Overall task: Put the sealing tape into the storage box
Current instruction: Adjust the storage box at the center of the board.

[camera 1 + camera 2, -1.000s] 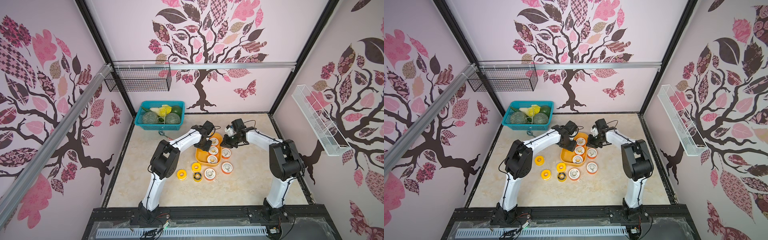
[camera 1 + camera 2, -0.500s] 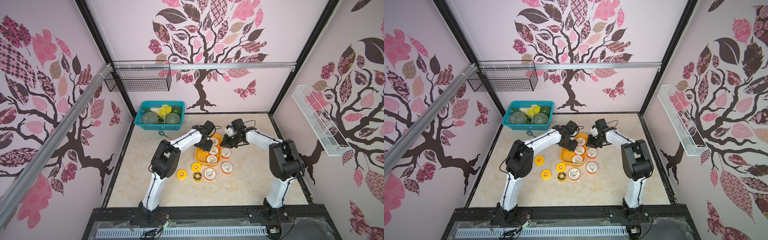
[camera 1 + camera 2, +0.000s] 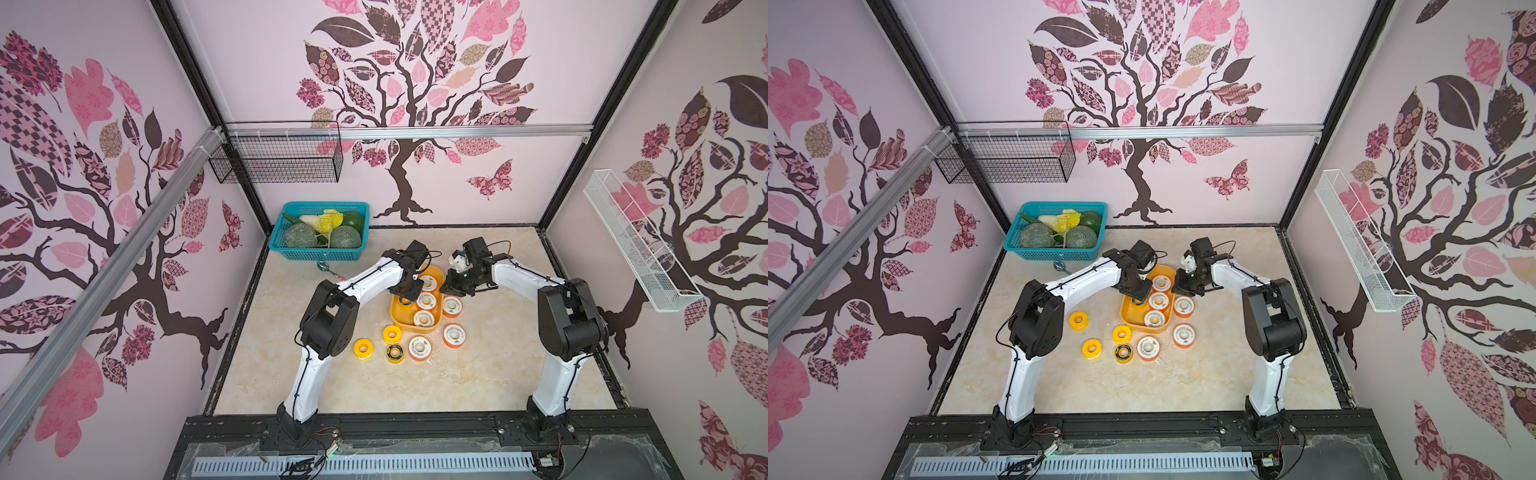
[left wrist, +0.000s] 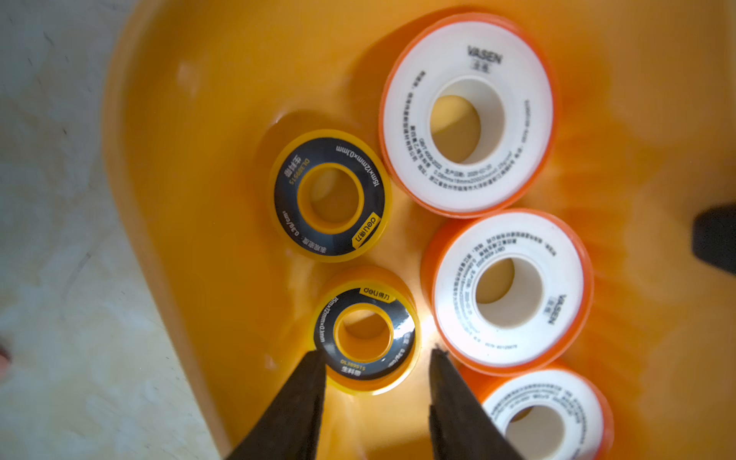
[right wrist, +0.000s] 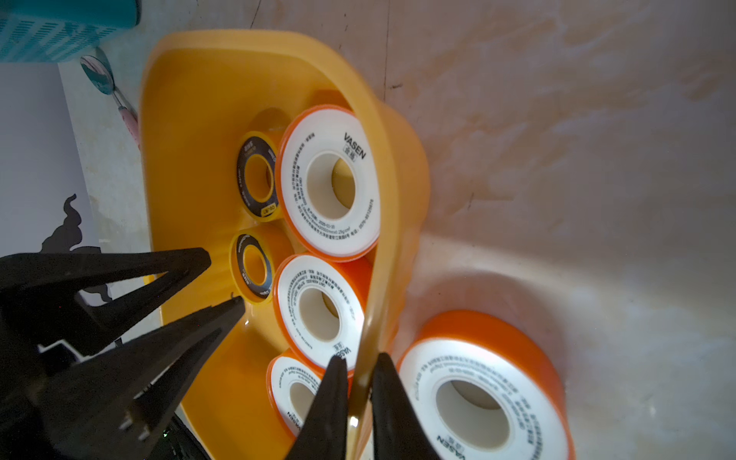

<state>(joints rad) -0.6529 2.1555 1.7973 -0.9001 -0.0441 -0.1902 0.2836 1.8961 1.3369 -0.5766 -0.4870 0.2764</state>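
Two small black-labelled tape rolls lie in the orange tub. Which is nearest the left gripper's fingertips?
The black-labelled roll at the tips of the left gripper, beside the middle white-faced roll; the other black-labelled roll lies farther off.

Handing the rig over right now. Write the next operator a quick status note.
Left gripper: open, tips at a small yellow roll lying in the storage box.
Right gripper: shut on the storage box's rim.
Done: five rolls in the box, two yellow, three orange.
Left: seven loose rolls on the table, to go in.
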